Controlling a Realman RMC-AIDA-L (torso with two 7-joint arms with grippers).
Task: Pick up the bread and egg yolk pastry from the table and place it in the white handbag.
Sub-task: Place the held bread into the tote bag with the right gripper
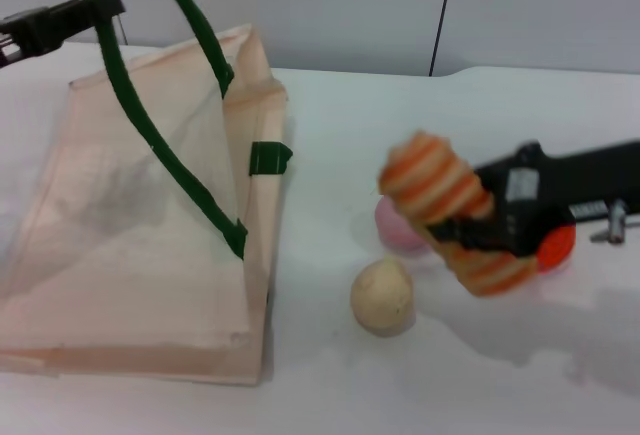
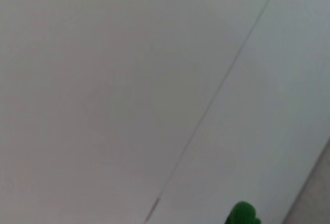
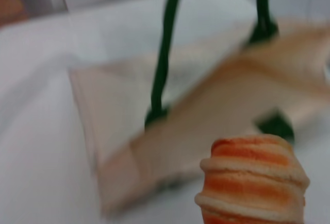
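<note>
The white handbag (image 1: 150, 245) is lying on the left part of the tabletop (image 1: 330, 375), its handle (image 1: 160, 105) arching up to the left end effector (image 1: 60, 23), which is sitting at the far left edge above the bag's rear corner. Well to the bag's right, the egg yolk pastry (image 1: 382, 296) is resting on the tabletop. Just behind it and to the right, a ball (image 1: 397, 227) is lying partly hidden by the bread (image 1: 452, 210). The bread is hanging tilted above the tabletop, clamped in the right end effector (image 1: 480, 235), which is reaching in from the right. Another ball (image 1: 556, 246) is sitting behind that end effector, mostly hidden.
</note>
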